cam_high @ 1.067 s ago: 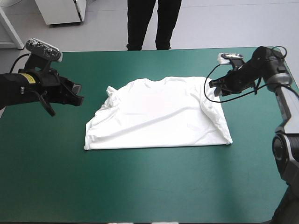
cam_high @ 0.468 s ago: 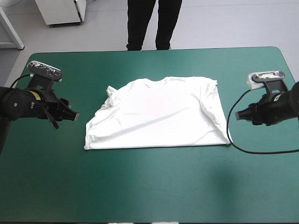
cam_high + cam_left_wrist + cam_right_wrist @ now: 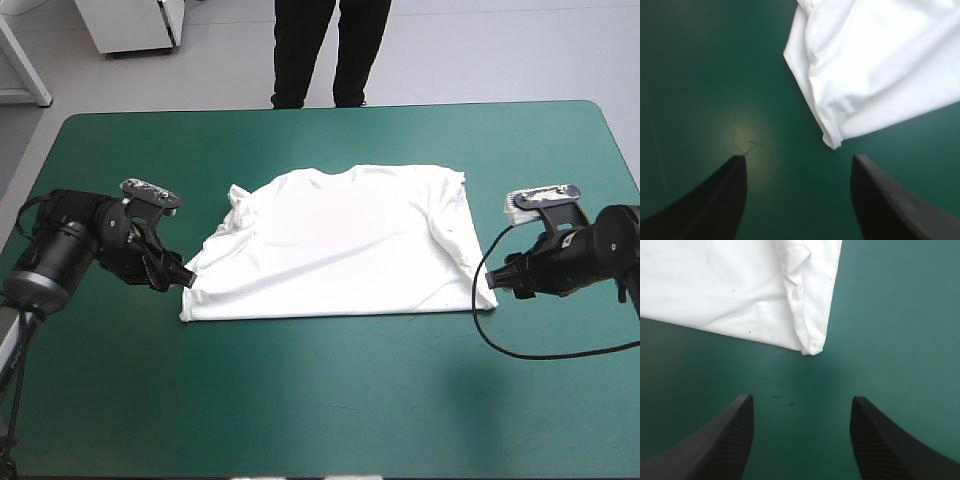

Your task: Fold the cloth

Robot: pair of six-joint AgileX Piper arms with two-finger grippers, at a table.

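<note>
The T-shirt (image 3: 340,245) lies spread on the teal-green tabletop (image 3: 300,400). The left claw (image 3: 186,276) and the right claw (image 3: 500,284) are part open and empty, each facing one near corner.

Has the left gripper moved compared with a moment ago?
Yes. The left gripper has come toward the T-shirt and is now beside its near left corner.
</note>
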